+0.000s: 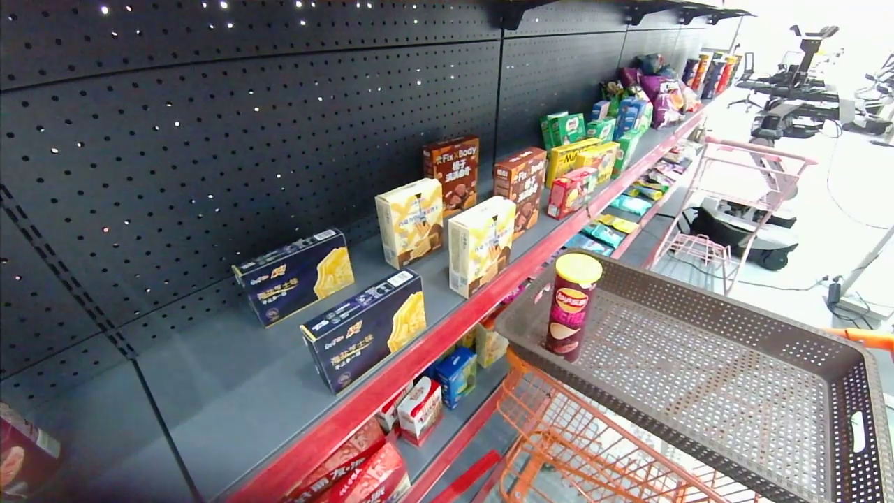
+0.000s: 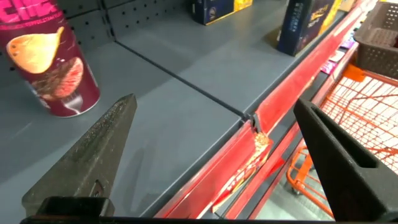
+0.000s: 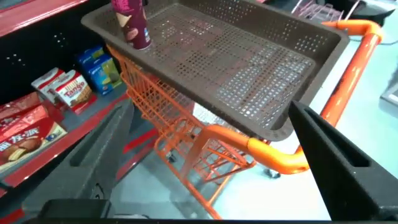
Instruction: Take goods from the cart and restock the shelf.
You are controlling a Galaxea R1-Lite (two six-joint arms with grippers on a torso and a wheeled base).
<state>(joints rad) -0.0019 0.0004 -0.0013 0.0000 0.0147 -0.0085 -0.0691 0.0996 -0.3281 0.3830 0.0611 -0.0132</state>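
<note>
Wrist views, nearest first: left fingers (image 2: 99, 155) spread wide, nothing held between them, poised over the grey shelf (image 2: 205, 68) just inside its red front edge. A maroon can (image 2: 53, 62) stood upright on the shelf near one finger, apart from it. Its label showed a large chip picture with pink lettering cut off at the frame edge.

Right fingers (image 3: 336, 155) also spread wide and empty, above the orange cart (image 3: 280, 155), touching nothing.

A brown perforated basket (image 1: 859, 391) sat on top of the cart. A second can (image 1: 573, 304) with a yellow lid stood upright in the basket's corner nearest the shelf. It carried a maroon label with a yellow-and-red logo.

Further along the shelf:
- two dark blue boxes (image 1: 363, 328) with gold script and a yellow chip picture
- two pale yellow boxes (image 1: 480, 244)
- two brown boxes (image 1: 520, 185)
- beyond these, red, yellow and green boxes, print too small to make out
</note>
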